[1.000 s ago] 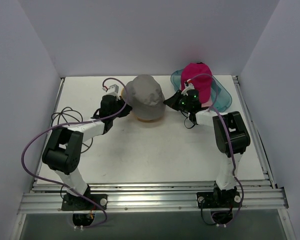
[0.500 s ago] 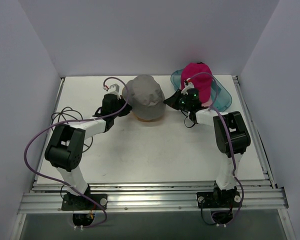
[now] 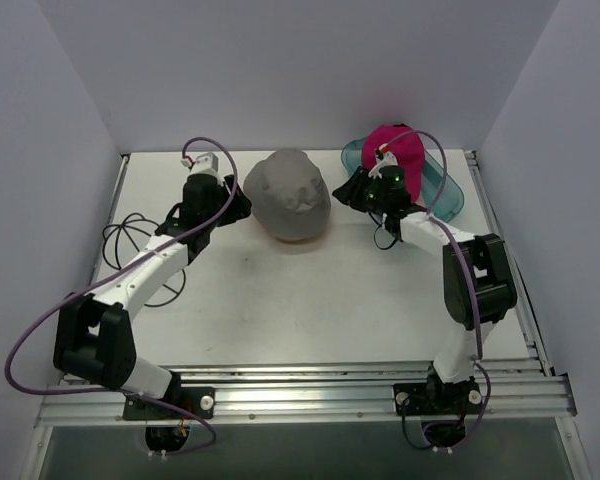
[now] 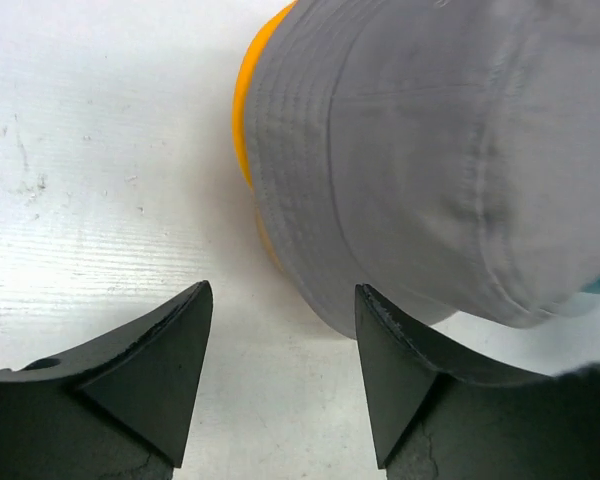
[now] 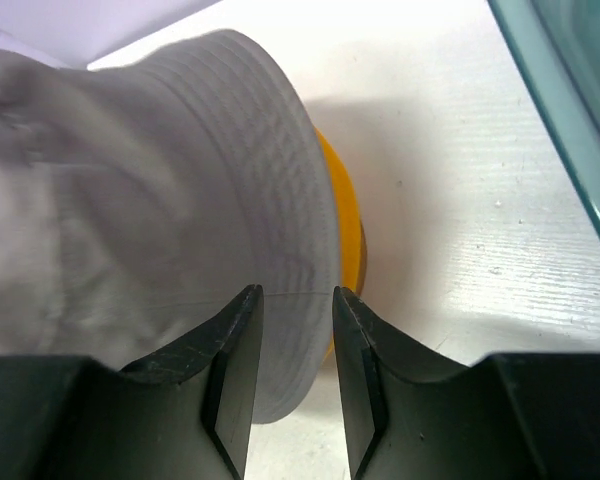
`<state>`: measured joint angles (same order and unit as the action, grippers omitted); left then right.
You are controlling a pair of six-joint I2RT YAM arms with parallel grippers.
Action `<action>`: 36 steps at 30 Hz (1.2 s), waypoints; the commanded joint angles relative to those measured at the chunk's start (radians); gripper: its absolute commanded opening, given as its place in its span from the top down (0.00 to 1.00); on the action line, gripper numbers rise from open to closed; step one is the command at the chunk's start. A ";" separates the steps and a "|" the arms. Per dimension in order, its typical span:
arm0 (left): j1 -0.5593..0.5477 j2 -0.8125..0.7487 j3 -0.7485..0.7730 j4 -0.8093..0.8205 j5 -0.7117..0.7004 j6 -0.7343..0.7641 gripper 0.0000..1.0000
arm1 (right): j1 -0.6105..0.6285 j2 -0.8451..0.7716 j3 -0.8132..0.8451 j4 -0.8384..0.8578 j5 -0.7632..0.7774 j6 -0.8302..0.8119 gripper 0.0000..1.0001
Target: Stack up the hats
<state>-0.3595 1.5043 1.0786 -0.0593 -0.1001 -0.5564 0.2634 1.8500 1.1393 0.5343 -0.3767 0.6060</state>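
Observation:
A grey bucket hat [image 3: 288, 193] sits over a mustard yellow hat [image 3: 292, 238], of which only the rim shows beneath it. In the left wrist view the grey hat [image 4: 430, 150] and the yellow rim [image 4: 244, 130] lie just beyond my left gripper [image 4: 282, 290], which is open over bare table. My left gripper [image 3: 238, 205] stands at the hat's left side and my right gripper [image 3: 346, 192] at its right. My right gripper [image 5: 296, 292] is open, its tips close to the grey brim [image 5: 280, 250], with yellow [image 5: 345, 230] showing beside it. A magenta cap [image 3: 398, 158] rests at the back right.
The magenta cap lies in a teal translucent tray [image 3: 452, 200], whose edge [image 5: 580, 100] runs along the right wrist view. A black wire-frame stand [image 3: 130, 238] lies on the table at the left, under the left arm. White walls enclose the table on three sides.
Both grippers have opened and let go of the grey hat's brim. The left gripper has drawn back to the left. The grey hat now rests lower over the yellow one.

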 commanded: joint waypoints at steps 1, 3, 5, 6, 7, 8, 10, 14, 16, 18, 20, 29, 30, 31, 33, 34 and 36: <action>-0.015 -0.090 0.049 -0.086 -0.030 0.049 0.32 | 0.002 -0.121 0.022 -0.056 0.050 -0.038 0.69; -0.045 -0.147 0.058 -0.131 -0.059 0.079 0.24 | 0.007 -0.184 0.011 -0.105 0.093 -0.048 0.69; -0.080 -0.206 0.069 -0.192 -0.081 0.105 0.09 | 0.010 -0.260 -0.003 -0.154 0.140 -0.066 0.68; -0.090 -0.229 0.075 -0.214 -0.092 0.110 0.02 | 0.017 -0.290 -0.012 -0.167 0.159 -0.077 0.67; -0.099 -0.249 0.086 -0.235 -0.107 0.113 0.06 | 0.022 -0.314 -0.027 -0.181 0.174 -0.089 0.66; -0.108 -0.294 0.086 -0.263 -0.113 0.116 0.06 | 0.026 -0.355 -0.029 -0.221 0.202 -0.113 0.63; -0.143 -0.338 0.077 -0.283 -0.128 0.122 0.06 | 0.040 -0.386 -0.020 -0.272 0.223 -0.130 0.61; -0.214 -0.460 0.040 -0.298 -0.115 0.145 0.06 | 0.079 -0.480 -0.024 -0.335 0.249 -0.150 0.59; -0.269 -0.496 0.020 -0.287 -0.110 0.168 0.06 | 0.114 -0.512 -0.033 -0.353 0.271 -0.163 0.57; -0.308 -0.542 -0.017 -0.263 -0.105 0.191 0.06 | 0.129 -0.554 -0.044 -0.369 0.275 -0.175 0.56; -0.366 -0.567 -0.051 -0.231 -0.108 0.208 0.06 | 0.158 -0.598 -0.056 -0.387 0.298 -0.181 0.52; -0.542 -0.535 -0.144 -0.061 -0.164 0.280 0.06 | 0.191 -0.684 -0.047 -0.500 0.453 -0.227 0.23; -0.549 -0.538 -0.172 -0.044 -0.170 0.286 0.06 | 0.189 -0.681 -0.039 -0.505 0.469 -0.229 0.22; -0.556 -0.547 -0.186 -0.015 -0.182 0.292 0.06 | 0.189 -0.677 -0.021 -0.507 0.488 -0.232 0.20; -0.575 -0.562 -0.236 0.013 -0.231 0.325 0.06 | 0.189 -0.646 0.002 -0.499 0.557 -0.235 0.19; -0.581 -0.585 -0.252 0.028 -0.251 0.332 0.06 | 0.188 -0.634 0.034 -0.493 0.591 -0.235 0.19; -0.598 -0.613 -0.284 0.041 -0.280 0.349 0.06 | 0.186 -0.582 0.072 -0.481 0.681 -0.252 0.19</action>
<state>-0.9363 0.9516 0.8207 -0.1337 -0.3004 -0.2604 0.4519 1.2205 1.1263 0.0235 0.1299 0.3878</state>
